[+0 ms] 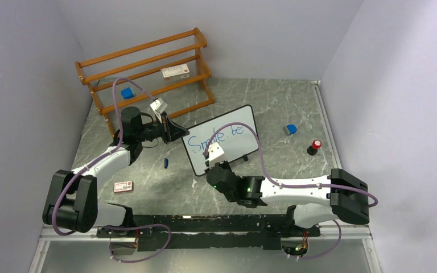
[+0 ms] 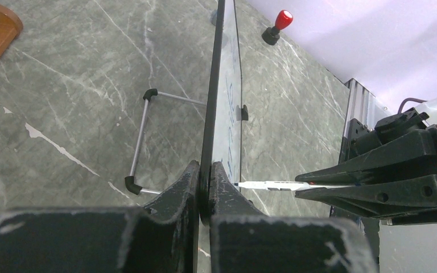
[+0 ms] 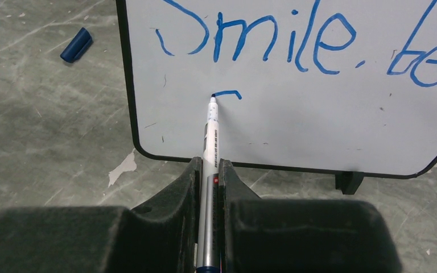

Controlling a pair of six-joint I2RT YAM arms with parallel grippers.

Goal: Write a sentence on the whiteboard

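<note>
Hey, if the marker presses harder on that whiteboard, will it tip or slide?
Probably tippy alone: the whiteboard stands propped on short feet and a thin wire stand. It looks thin and light, so it may slide on the smooth table. The left pincer clamped on its edge should steady it against the marker.

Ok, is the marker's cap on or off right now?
Off: the marker shows a bare tip on the whiteboard; a blue cap lies left of it.
</note>
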